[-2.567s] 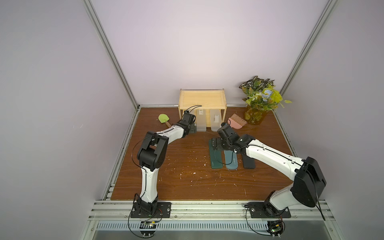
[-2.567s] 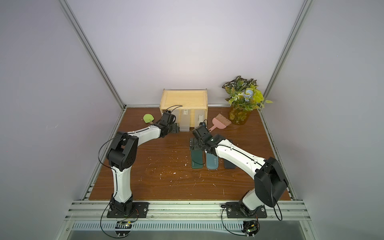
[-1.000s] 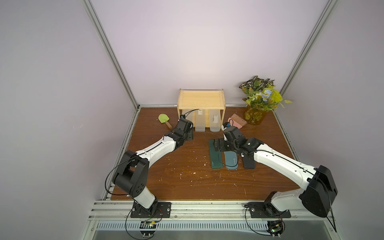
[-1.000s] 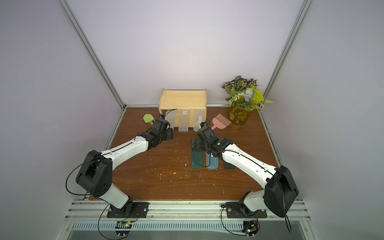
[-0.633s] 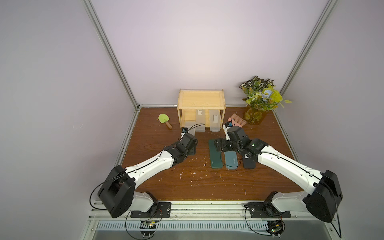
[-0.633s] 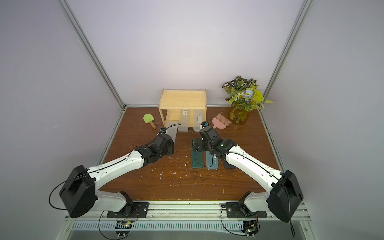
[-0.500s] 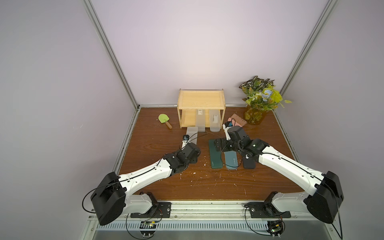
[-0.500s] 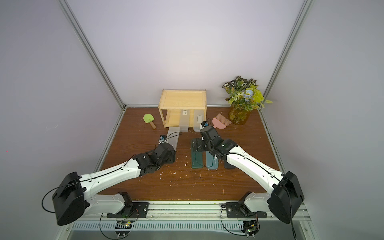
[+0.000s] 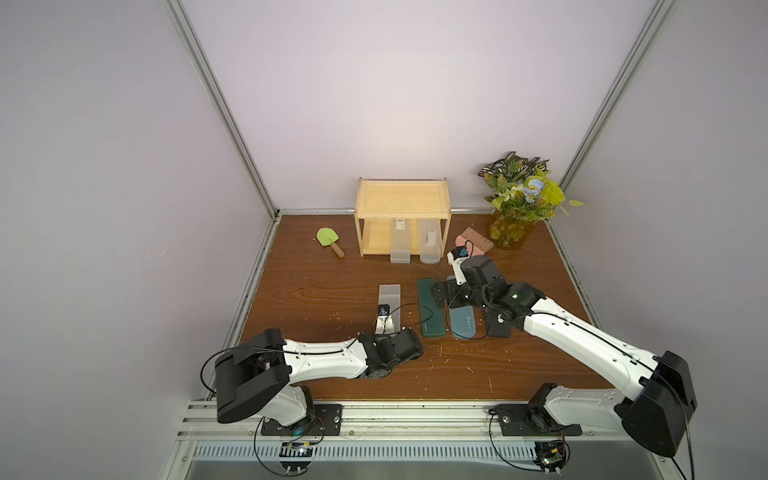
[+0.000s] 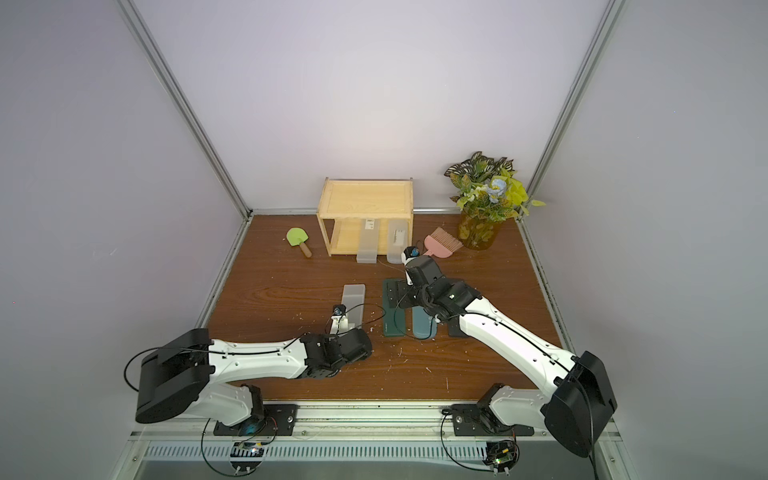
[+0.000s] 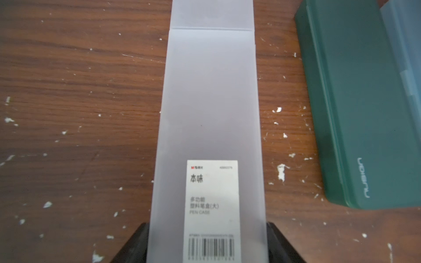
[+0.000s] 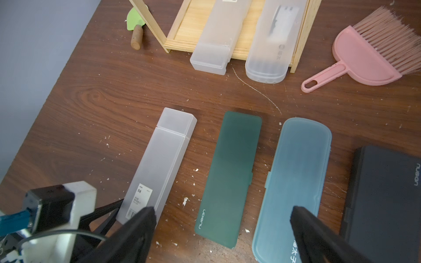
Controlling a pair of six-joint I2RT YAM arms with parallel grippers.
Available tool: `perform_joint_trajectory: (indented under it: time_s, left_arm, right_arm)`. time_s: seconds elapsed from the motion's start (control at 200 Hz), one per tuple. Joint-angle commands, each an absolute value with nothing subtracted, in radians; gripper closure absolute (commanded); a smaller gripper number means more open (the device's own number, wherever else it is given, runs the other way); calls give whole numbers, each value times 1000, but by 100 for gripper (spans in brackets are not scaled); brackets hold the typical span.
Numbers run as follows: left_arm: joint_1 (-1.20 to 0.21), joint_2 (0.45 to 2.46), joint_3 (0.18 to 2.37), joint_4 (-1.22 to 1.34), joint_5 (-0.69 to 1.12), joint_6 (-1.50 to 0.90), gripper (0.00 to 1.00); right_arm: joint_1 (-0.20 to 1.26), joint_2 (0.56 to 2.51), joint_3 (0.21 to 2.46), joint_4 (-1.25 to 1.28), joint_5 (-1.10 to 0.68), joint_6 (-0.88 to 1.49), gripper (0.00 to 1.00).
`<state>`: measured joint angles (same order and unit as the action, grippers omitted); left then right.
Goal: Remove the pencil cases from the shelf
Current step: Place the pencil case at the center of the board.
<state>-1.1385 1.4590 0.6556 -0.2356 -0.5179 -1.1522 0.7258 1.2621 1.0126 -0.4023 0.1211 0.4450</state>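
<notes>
My left gripper point(image 11: 208, 246) is shut on the near end of a frosted pencil case with a barcode label point(image 11: 211, 109), which lies lengthwise low on the table point(image 9: 390, 297), left of the dark green case point(image 9: 430, 307). Beside the green case lie a teal case point(image 9: 463, 326) and a black one point(image 9: 498, 330). My right gripper point(image 12: 223, 227) hangs open above the green and teal cases, holding nothing. In both top views the wooden shelf point(image 9: 402, 195) stands at the back. Two frosted cases point(image 9: 400, 247) point(image 9: 430, 247) stick out of its lower tier; its top tray is bare.
A green spatula point(image 9: 328, 240) lies left of the shelf and a pink hand brush point(image 9: 478, 246) right of it. A vase of leaves point(image 9: 517, 208) fills the back right corner. White crumbs are scattered on the brown table point(image 9: 316, 291). Walls close in on three sides.
My left arm has drawn back from the shelf toward the front, carrying the frosted case out of the lower tier to beside the green case. The right gripper shifted slightly to the right.
</notes>
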Motion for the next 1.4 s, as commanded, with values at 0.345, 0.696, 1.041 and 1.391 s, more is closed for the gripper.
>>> perform_joint_trajectory:
  time_s: [0.345, 0.696, 1.041, 1.391]
  left_arm:
    - [-1145, 1613, 764, -155, -539, -1086, 54]
    - [-1135, 1639, 789, -184, -545, -1076, 50]
    - [-1099, 1620, 738, -184, -535, -1109, 50]
    - [-1095, 1637, 744, -164, -511, -1085, 34]
  right_arm:
    - [720, 1230, 1015, -408, 127, 448, 1]
    - [711, 1250, 1015, -396, 119, 449, 1]
    - [703, 1253, 1002, -393, 115, 445, 1]
    - [701, 1260, 995, -382, 106, 445, 1]
